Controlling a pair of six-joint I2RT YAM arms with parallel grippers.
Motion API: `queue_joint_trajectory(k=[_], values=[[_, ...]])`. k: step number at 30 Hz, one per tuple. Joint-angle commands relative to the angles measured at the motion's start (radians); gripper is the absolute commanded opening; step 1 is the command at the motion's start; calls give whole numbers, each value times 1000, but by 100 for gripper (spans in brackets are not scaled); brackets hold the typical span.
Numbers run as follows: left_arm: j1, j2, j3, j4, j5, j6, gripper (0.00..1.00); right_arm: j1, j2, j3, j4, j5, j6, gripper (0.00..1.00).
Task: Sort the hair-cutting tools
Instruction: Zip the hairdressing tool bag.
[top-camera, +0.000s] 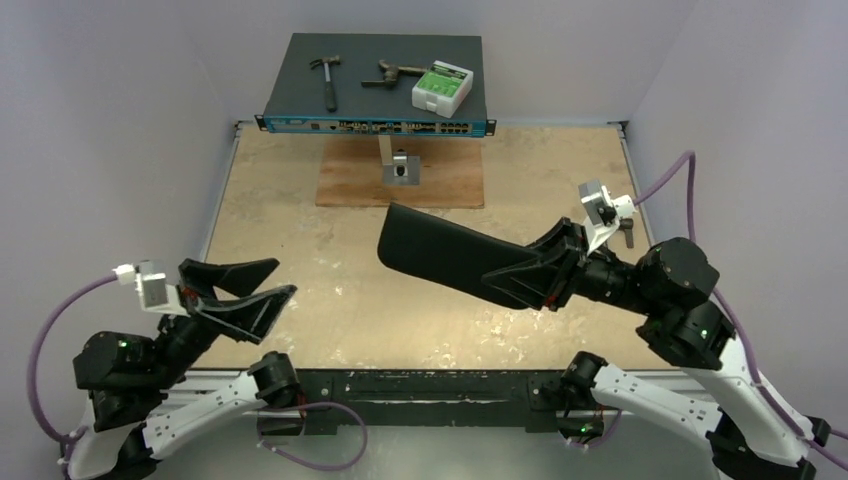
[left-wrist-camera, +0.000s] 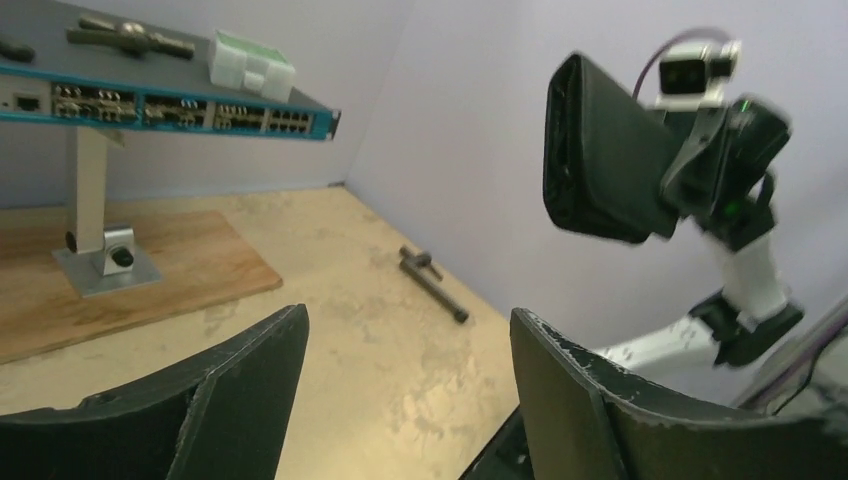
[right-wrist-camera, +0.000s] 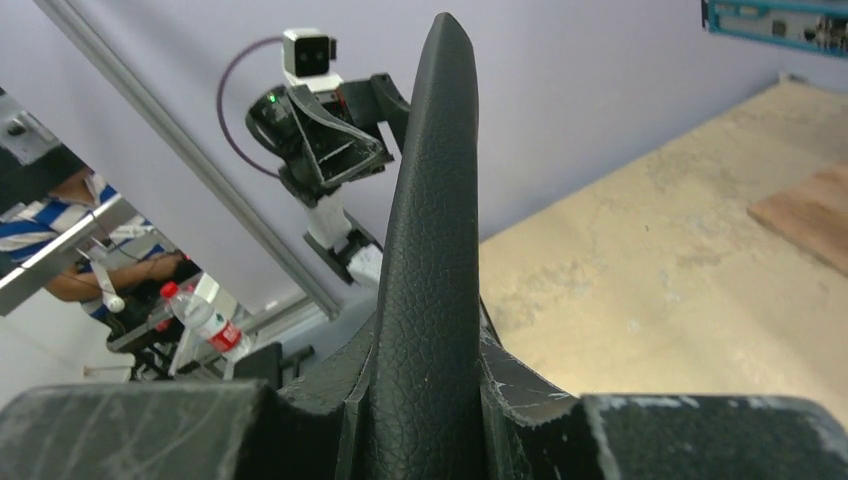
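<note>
No scissors, clip or comb show in any view; the hair-cutting tools are out of view. A long black leather case (top-camera: 440, 252) hangs above the table's middle, and my right gripper (top-camera: 520, 275) is shut on its near end. In the right wrist view the case (right-wrist-camera: 430, 200) stands edge-on between the fingers of that gripper (right-wrist-camera: 430, 360). Seen from the left wrist, the case (left-wrist-camera: 600, 150) shows its open end in the air. My left gripper (top-camera: 285, 277) is open and empty at the near left, its fingers (left-wrist-camera: 250, 380) wide apart over bare table.
A network switch (top-camera: 375, 100) on a metal stand at the back carries a hammer (top-camera: 325, 75), a rusty tool (top-camera: 393, 72) and a white-green box (top-camera: 442, 87). A wooden board (top-camera: 400, 180) lies under the stand. A grey T-shaped bar (left-wrist-camera: 432, 283) lies by the right wall.
</note>
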Motion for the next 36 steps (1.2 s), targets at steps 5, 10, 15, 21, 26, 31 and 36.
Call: queue_joint_trajectory(k=[5, 10, 15, 21, 26, 31, 36], values=[[-3, 248, -101, -57, 295, 158, 96, -2, 124, 253, -606, 37, -99, 0], [-11, 257, -270, 267, 261, 147, 100, -1, 288, 468, -974, 190, -174, 0], [-59, 292, -503, 641, 125, 69, 100, -2, 333, 611, -1088, 238, -189, 0], [-236, 410, -587, 884, 90, 306, 100, -2, 313, 544, -1068, 168, -205, 0], [-243, 524, -609, 1029, 202, 387, 99, -1, 291, 513, -1049, 120, -209, 0], [-244, 591, -591, 1067, 224, 464, 92, -2, 274, 493, -1023, 81, -209, 0], [-244, 632, -564, 1041, 263, 494, 81, -2, 263, 477, -995, 62, -208, 0]])
